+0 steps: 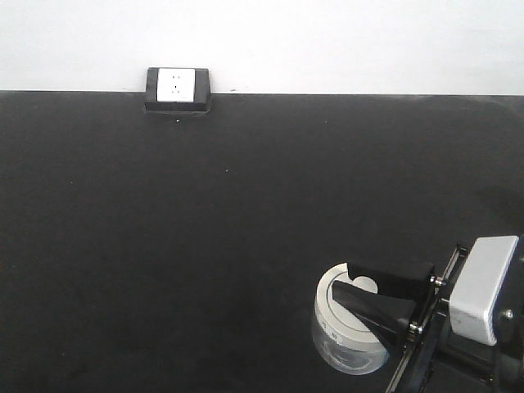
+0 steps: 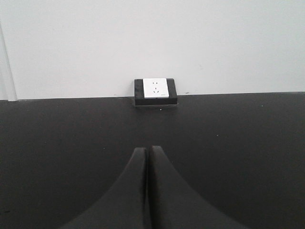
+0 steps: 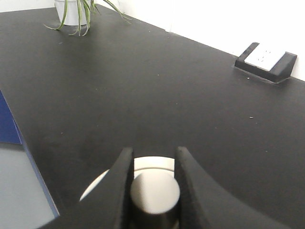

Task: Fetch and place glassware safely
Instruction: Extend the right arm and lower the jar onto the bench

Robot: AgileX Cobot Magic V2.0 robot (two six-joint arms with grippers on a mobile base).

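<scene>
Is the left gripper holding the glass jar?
No, the left gripper is shut empty over the black table, while the jar is between the fingers of the right gripper.

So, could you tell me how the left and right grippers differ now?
The left gripper has black fingers pressed together on nothing; the right gripper clamps the knob of the small clear glass jar with a cream-white round lid. The left hangs over bare black tabletop; the right sits at the jar. Both have dark curved fingers.

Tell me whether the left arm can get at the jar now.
Probably not cleanly: the right gripper clamps the knob of the jar from the side, and the left gripper is shut, its view showing no jar.
</scene>
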